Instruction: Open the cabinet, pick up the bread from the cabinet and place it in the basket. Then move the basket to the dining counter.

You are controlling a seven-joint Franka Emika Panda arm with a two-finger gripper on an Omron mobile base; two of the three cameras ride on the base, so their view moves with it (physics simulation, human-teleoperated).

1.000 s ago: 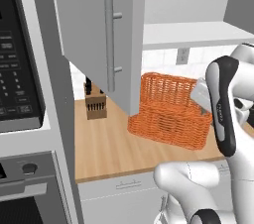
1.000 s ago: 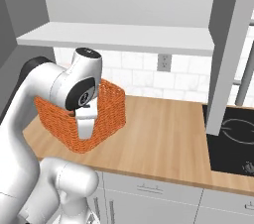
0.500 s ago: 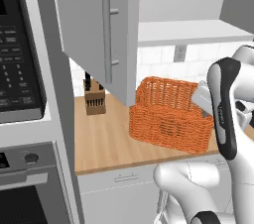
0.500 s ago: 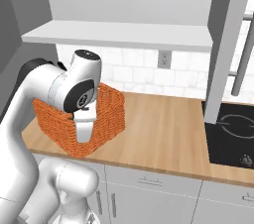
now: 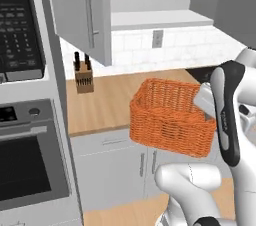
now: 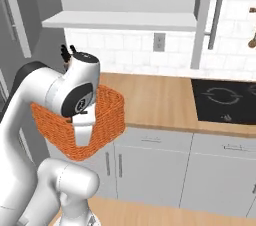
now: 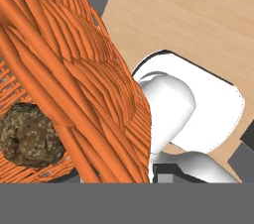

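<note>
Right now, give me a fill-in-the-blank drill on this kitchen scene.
1. The bread lies inside the ____.
2. The basket is held in the air, off the ____.
3. The knife block stands on the counter under the open cabinet ____.

Missing words: basket; counter; door

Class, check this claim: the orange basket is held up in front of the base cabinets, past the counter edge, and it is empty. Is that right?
Not quite. The basket is held up off the counter, but it is not empty: the hand view shows the bread lying inside it.
</note>
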